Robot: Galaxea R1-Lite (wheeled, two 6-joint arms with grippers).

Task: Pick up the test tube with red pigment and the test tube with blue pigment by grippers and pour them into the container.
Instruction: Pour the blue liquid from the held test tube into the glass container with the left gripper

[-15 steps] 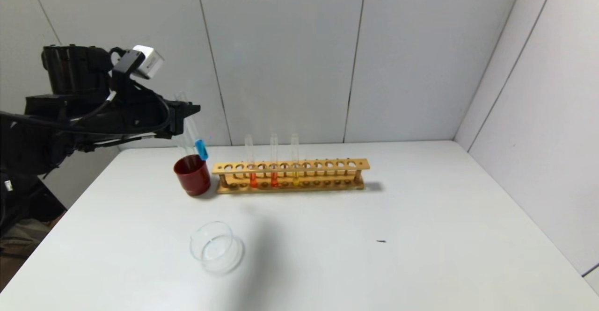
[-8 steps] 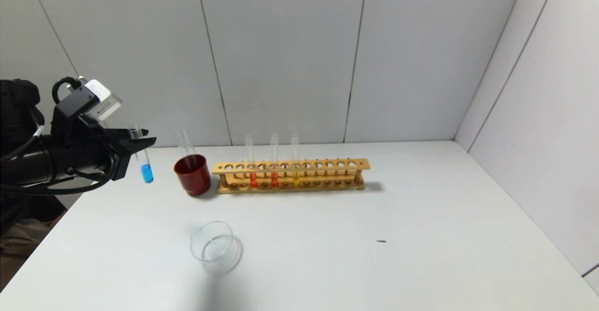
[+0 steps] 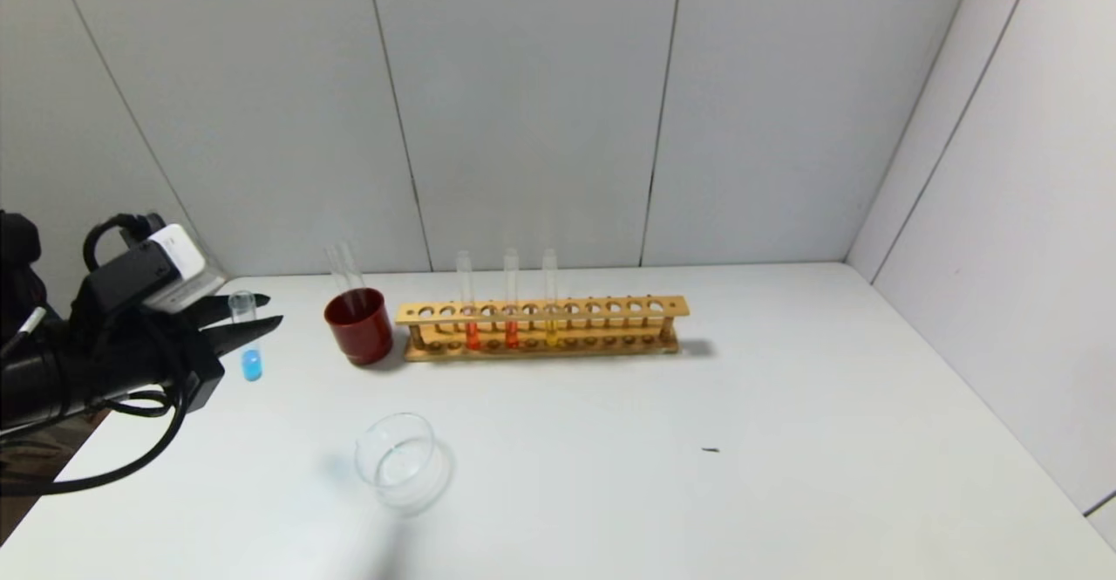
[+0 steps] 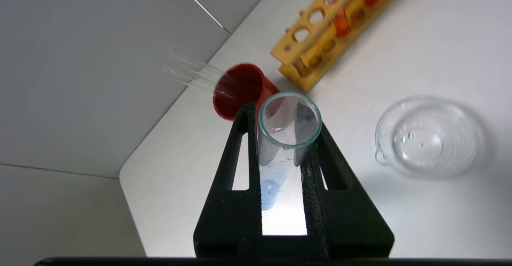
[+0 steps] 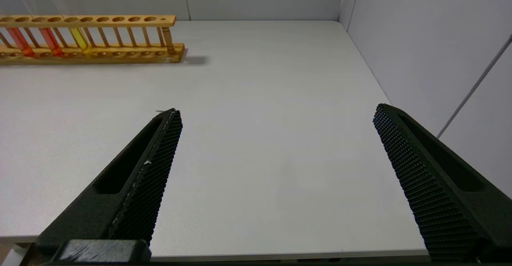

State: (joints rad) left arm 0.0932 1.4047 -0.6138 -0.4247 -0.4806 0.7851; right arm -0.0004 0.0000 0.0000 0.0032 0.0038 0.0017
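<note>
The test tube with blue pigment (image 3: pixel 247 336) hangs upright over the table's far-left part, left of the red cup. My left gripper (image 3: pixel 261 323) is shut on its upper part. In the left wrist view the tube's rim (image 4: pixel 289 120) sits between the black fingers (image 4: pixel 236 170), with blue liquid (image 4: pixel 270 190) at its bottom. The test tube with red pigment (image 3: pixel 471 331) stands in the wooden rack (image 3: pixel 610 308), leftmost of three filled tubes. The clear glass container (image 3: pixel 401 460) rests on the table nearer me, to the right of the held tube. My right gripper (image 5: pixel 278 112) is open and empty above the table's near edge.
A dark red cup (image 3: pixel 358 325) with clear tubes leaning in it stands just left of the rack. Beside the red-pigment tube, the rack holds a deeper red tube (image 3: pixel 511 334) and a yellow one (image 3: pixel 551 331). A tiny dark speck (image 3: pixel 710 450) lies right of centre. Walls close off the back and right.
My left gripper has carried the blue tube from above the red cup leftward and downward, toward me. Its grip stayed shut. Nothing else has moved.
</note>
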